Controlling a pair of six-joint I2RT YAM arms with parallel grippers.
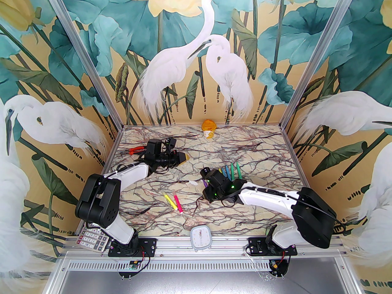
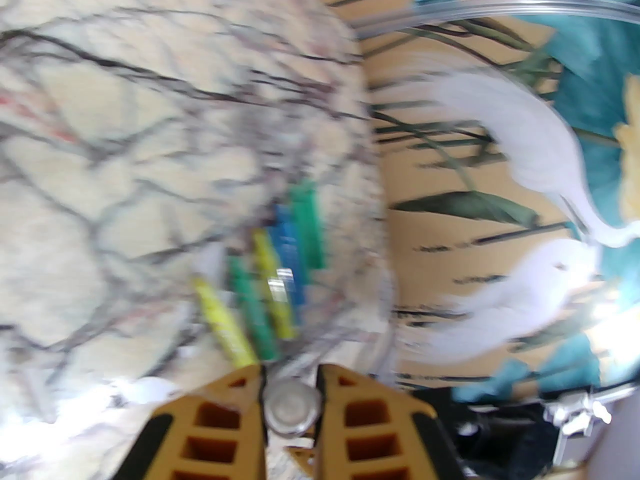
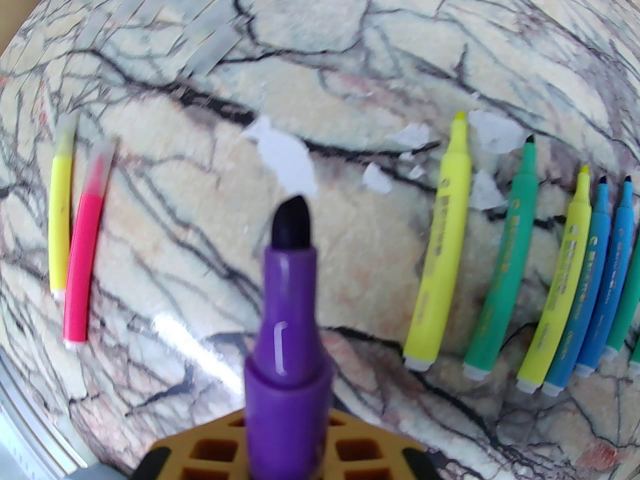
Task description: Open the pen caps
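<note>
Plainly, one purple pen (image 3: 290,308) stands bare-tipped in the right gripper (image 3: 287,443), which is clenched round its barrel above the marble table (image 3: 350,43). Two more lie capped to its left: a yellow pen (image 3: 60,218) and a pink pen (image 3: 85,258). To its right, the row of uncapped pens (image 3: 505,268) counts two yellow, one green and two blue, with a sixth, green, cut by the frame edge. Print runs along those barrels, too blurred to read. The left gripper (image 2: 290,370) is clamped on one small, round, clear piece, seemingly a pen cap (image 2: 292,408). Loose clear caps (image 3: 200,38) lie beyond the purple tip, too smeared to count.

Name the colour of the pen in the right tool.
The pen is purple; the right wrist view shows it best.
</note>
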